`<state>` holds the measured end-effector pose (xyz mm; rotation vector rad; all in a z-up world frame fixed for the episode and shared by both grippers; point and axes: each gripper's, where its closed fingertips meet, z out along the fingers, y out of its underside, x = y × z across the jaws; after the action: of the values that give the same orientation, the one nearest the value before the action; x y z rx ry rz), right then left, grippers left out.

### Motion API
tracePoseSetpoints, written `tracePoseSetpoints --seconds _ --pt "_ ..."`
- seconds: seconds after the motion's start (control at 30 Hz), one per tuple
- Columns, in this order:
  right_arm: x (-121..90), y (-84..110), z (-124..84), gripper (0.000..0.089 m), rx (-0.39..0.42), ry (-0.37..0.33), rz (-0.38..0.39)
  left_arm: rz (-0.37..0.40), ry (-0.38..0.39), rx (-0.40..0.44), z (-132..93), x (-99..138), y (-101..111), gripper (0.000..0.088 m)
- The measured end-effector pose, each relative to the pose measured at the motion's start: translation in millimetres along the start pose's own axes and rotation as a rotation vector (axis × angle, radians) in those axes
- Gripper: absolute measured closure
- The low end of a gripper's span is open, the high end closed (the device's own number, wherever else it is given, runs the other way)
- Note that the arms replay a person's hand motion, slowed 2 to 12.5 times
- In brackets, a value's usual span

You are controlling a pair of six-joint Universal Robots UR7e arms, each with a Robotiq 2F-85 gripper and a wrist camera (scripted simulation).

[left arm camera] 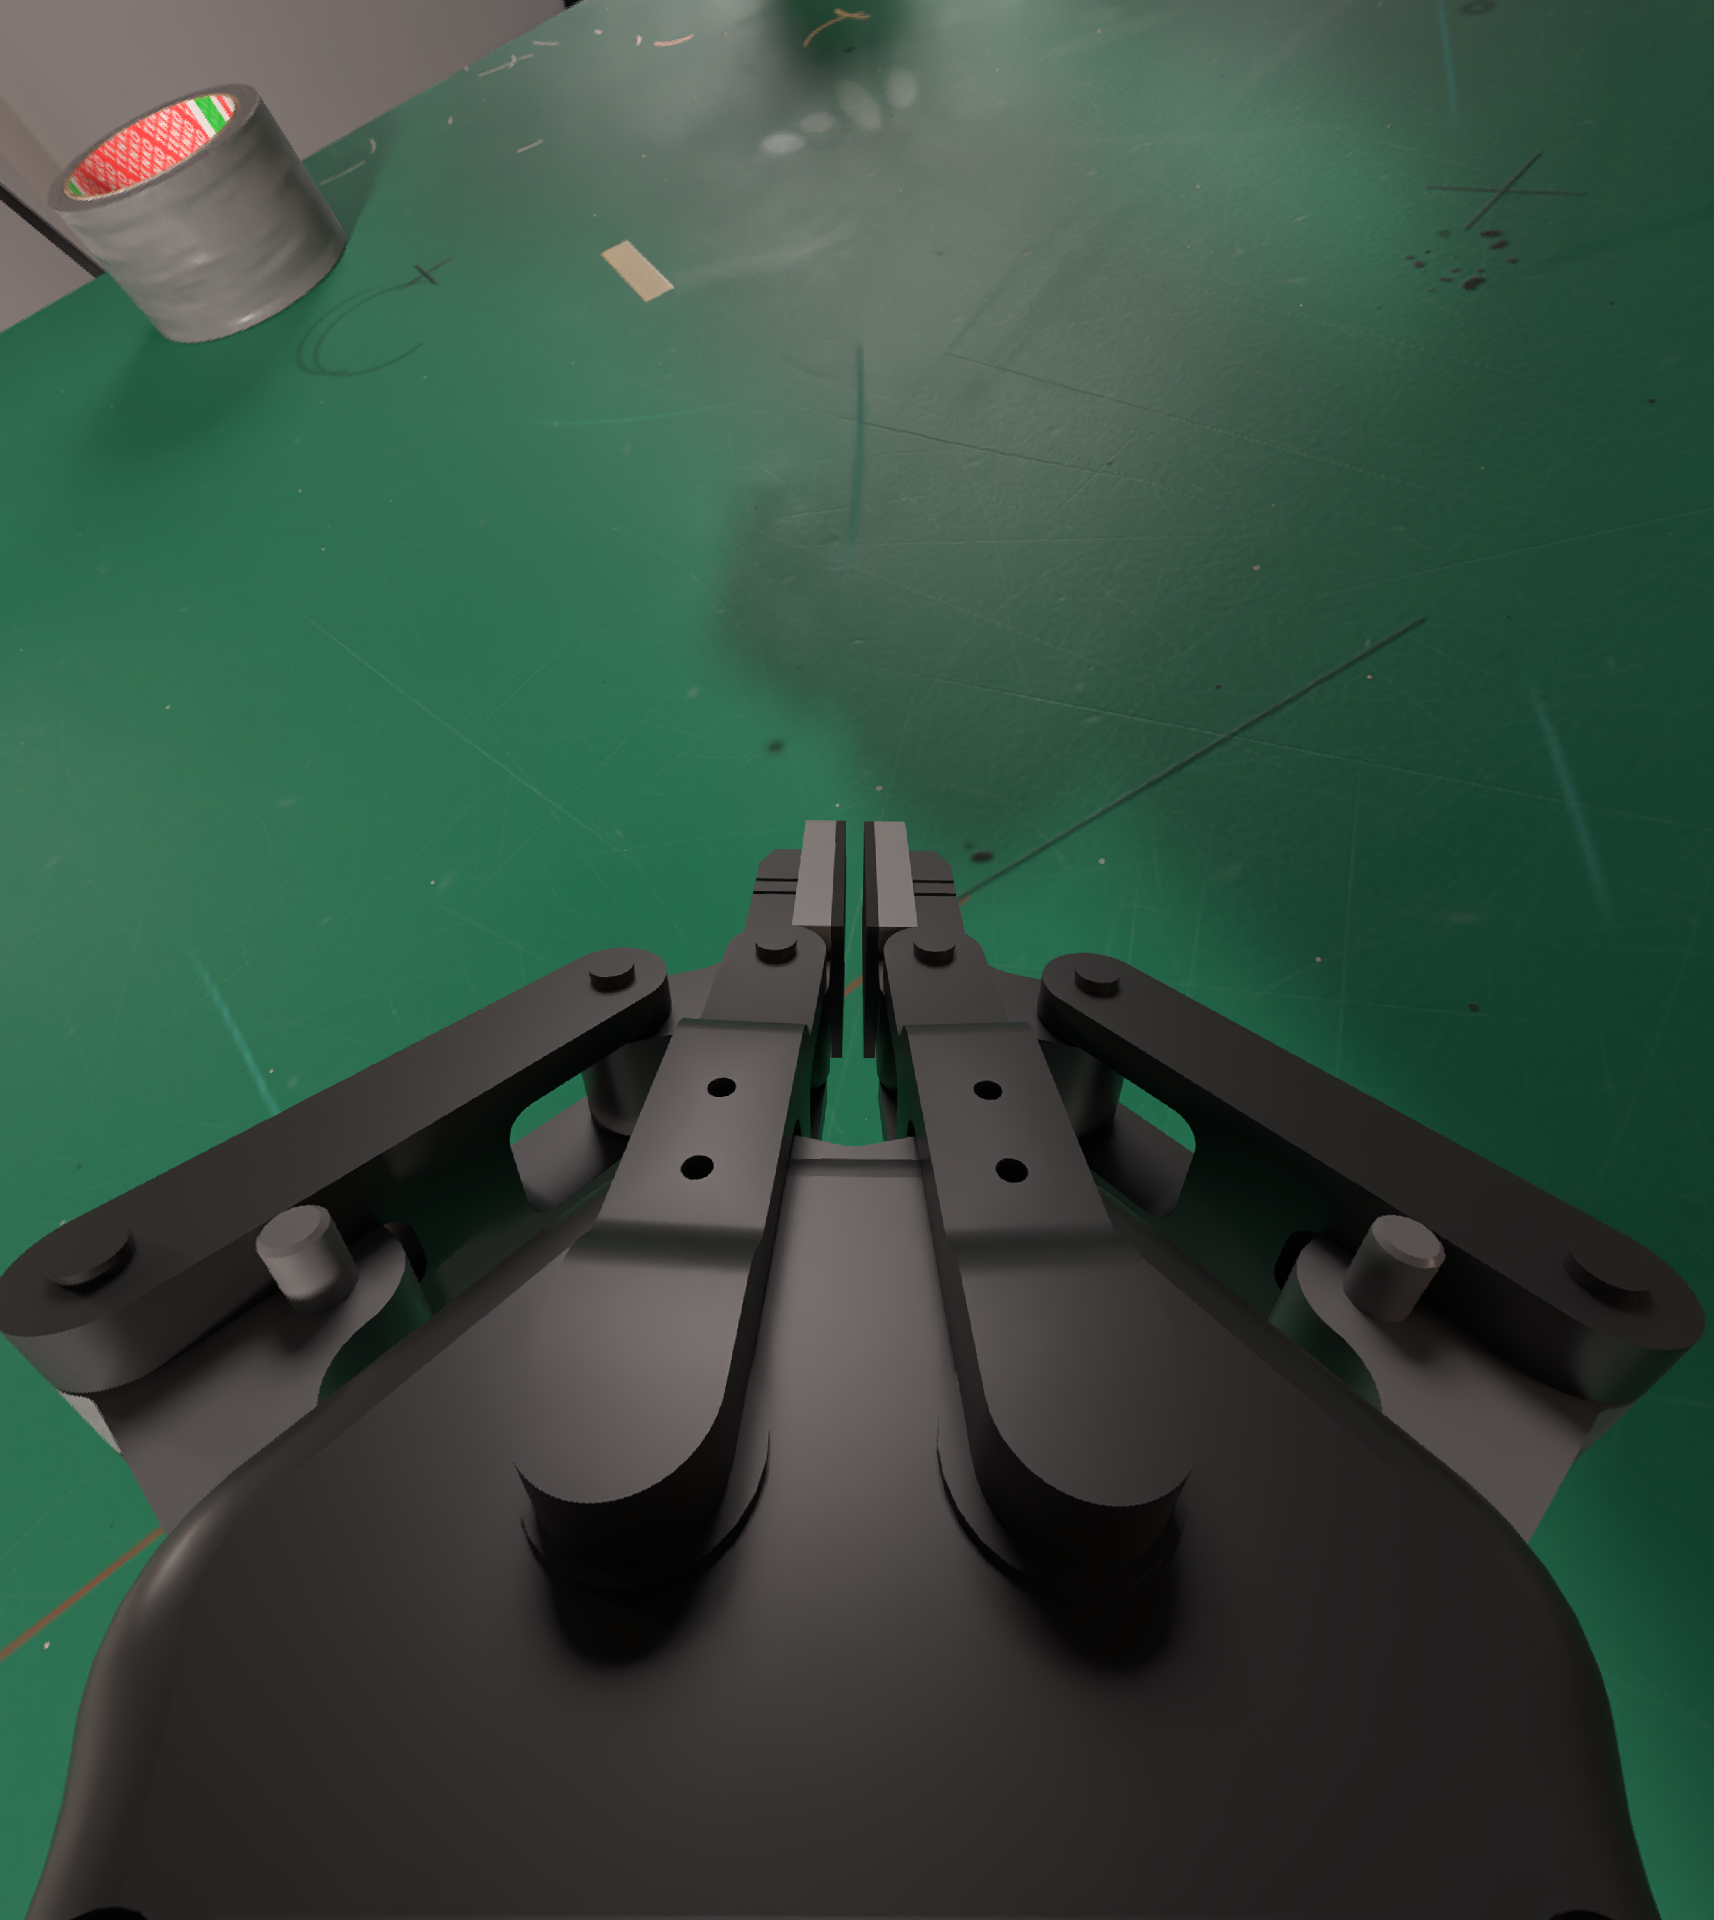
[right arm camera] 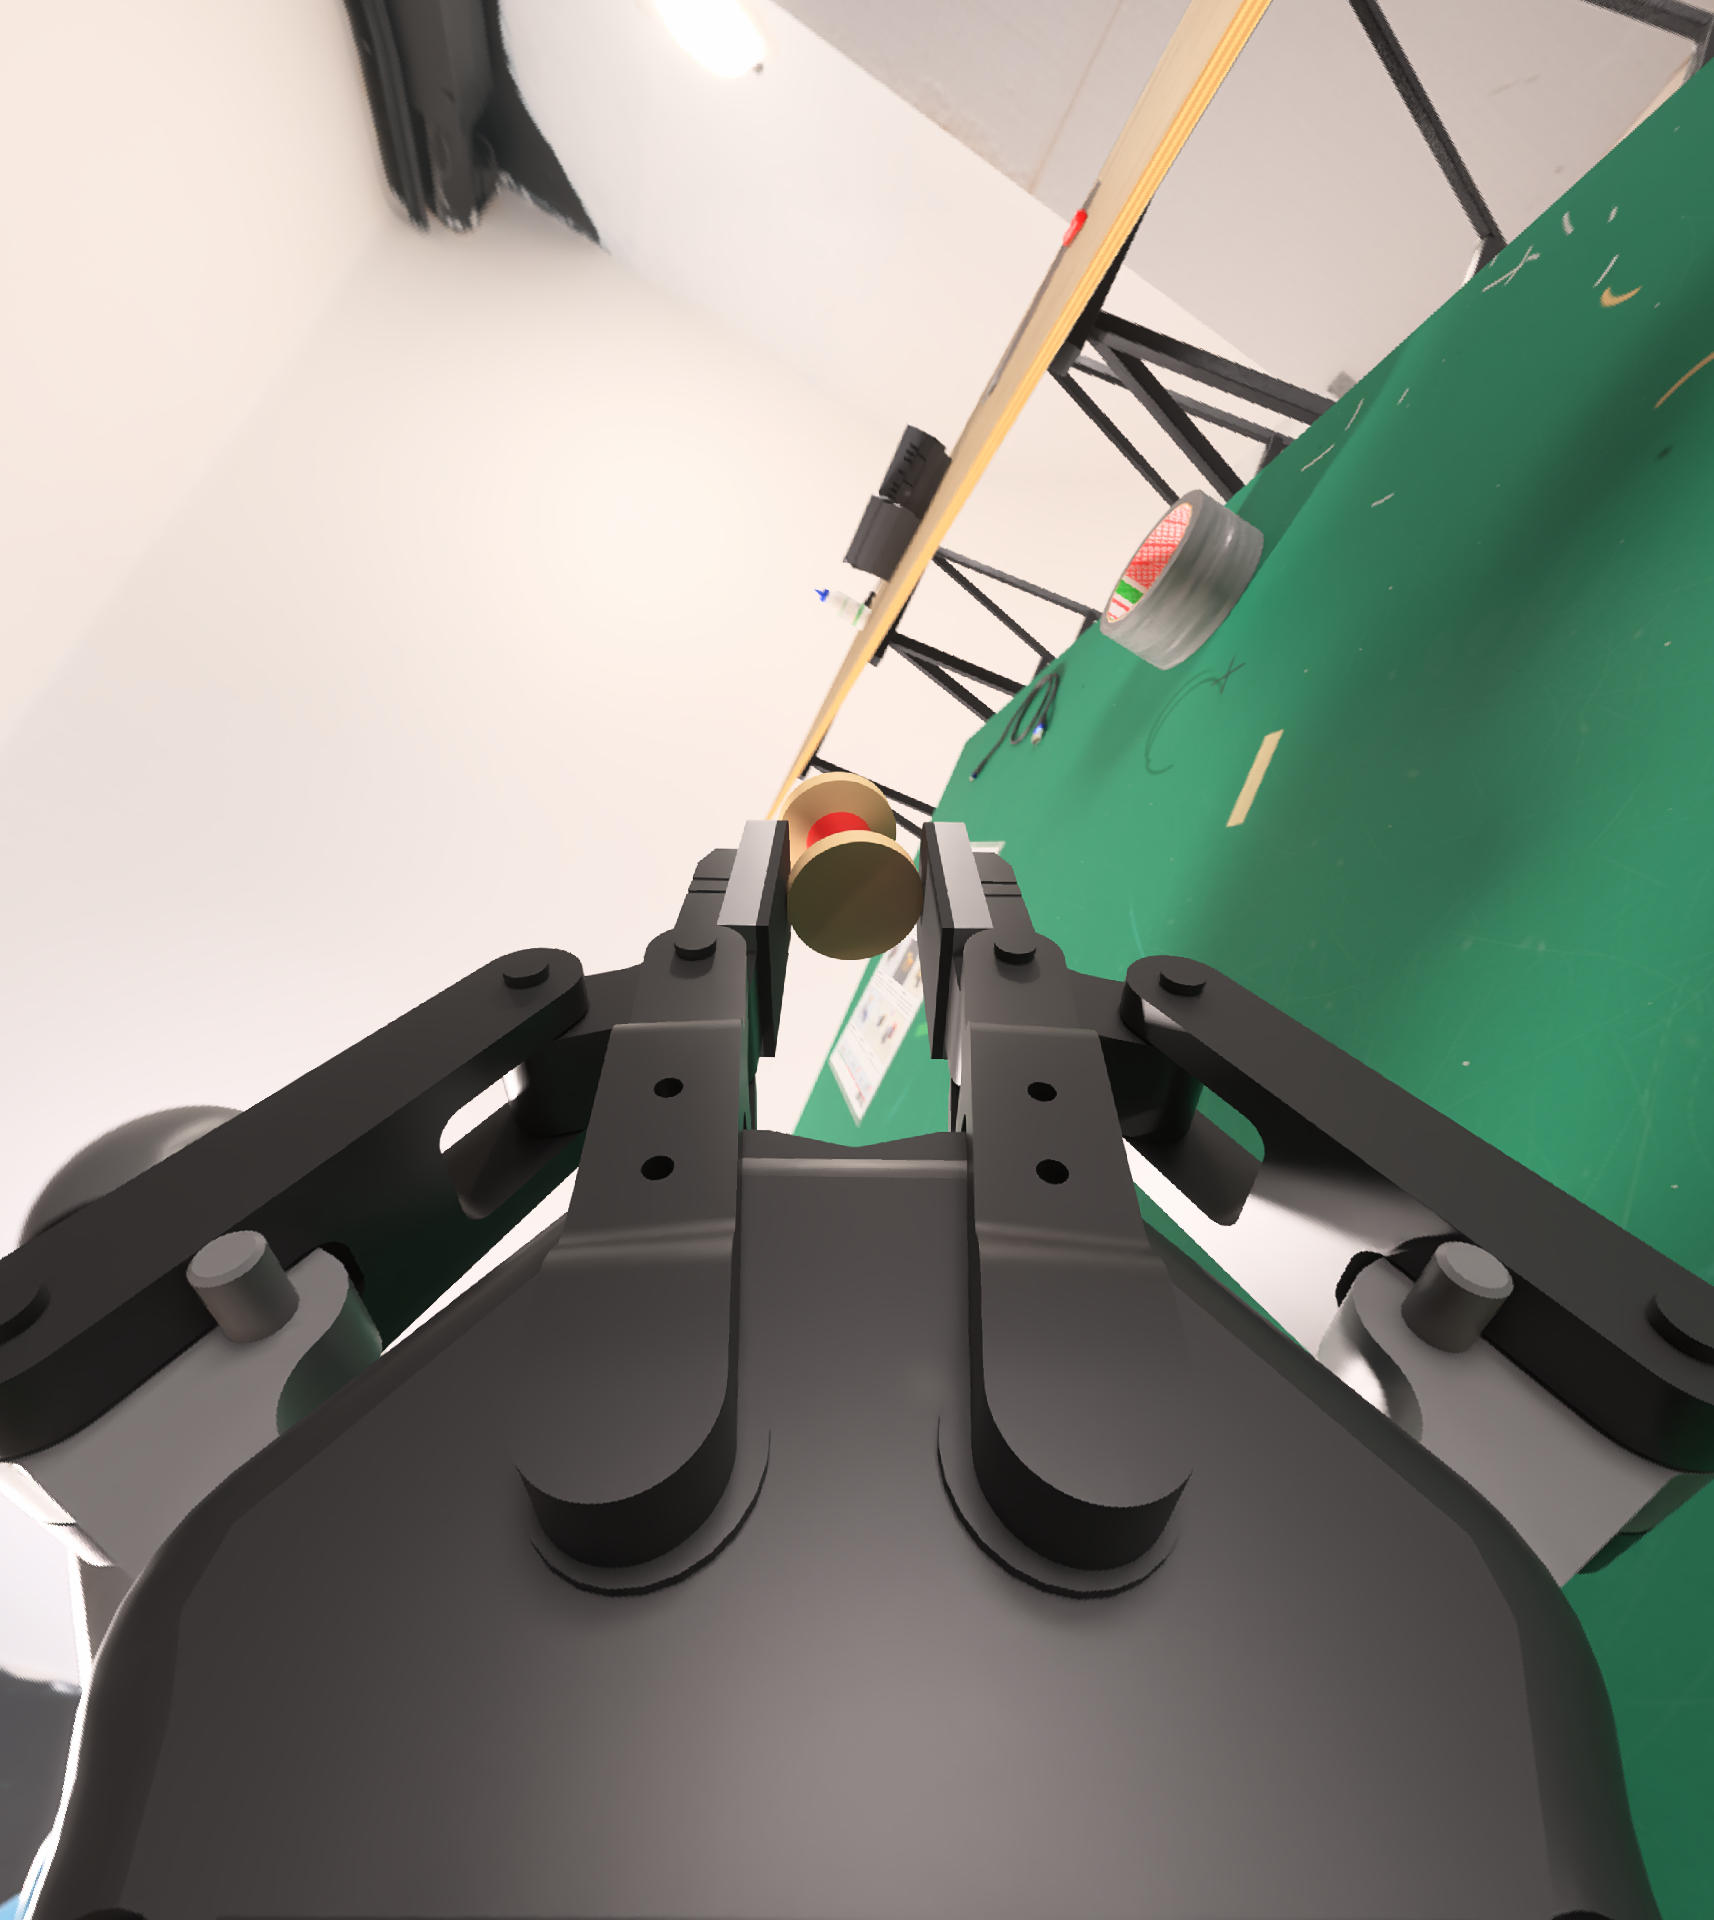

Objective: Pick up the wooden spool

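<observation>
The wooden spool (right arm camera: 853, 899), tan with two round flanges and a red core, sits between the pads of my right gripper (right arm camera: 853, 883). The gripper is shut on it and holds it in the air, off the green table (right arm camera: 1455, 935), with the view tilted so the table runs up the right side. My left gripper (left arm camera: 854, 873) is shut and empty, its pads almost touching, hovering above the green table (left arm camera: 417, 623). The spool does not show in the left wrist view.
A grey roll of tape with a red and green inner core (left arm camera: 198, 213) stands near the table's far left edge; it also shows in the right wrist view (right arm camera: 1180, 577). A small tan strip (left arm camera: 637, 270) lies on the mat. A black frame and wooden beam (right arm camera: 1071, 301) stand beyond the table.
</observation>
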<state>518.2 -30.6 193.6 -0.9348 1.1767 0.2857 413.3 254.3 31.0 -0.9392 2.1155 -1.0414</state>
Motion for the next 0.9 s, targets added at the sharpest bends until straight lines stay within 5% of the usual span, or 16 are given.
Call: tracePoseSetpoints --seconds 0.37,0.9 --pt "14.7 -1.6 -5.8 0.067 0.079 -0.041 0.136 0.008 -0.001 -0.005 0.3 0.5 0.7 0.0852" --pt "31.3 8.2 -7.1 0.067 0.074 -0.008 0.158 0.015 -0.001 -0.009 0.8 1.2 1.0 0.0852"
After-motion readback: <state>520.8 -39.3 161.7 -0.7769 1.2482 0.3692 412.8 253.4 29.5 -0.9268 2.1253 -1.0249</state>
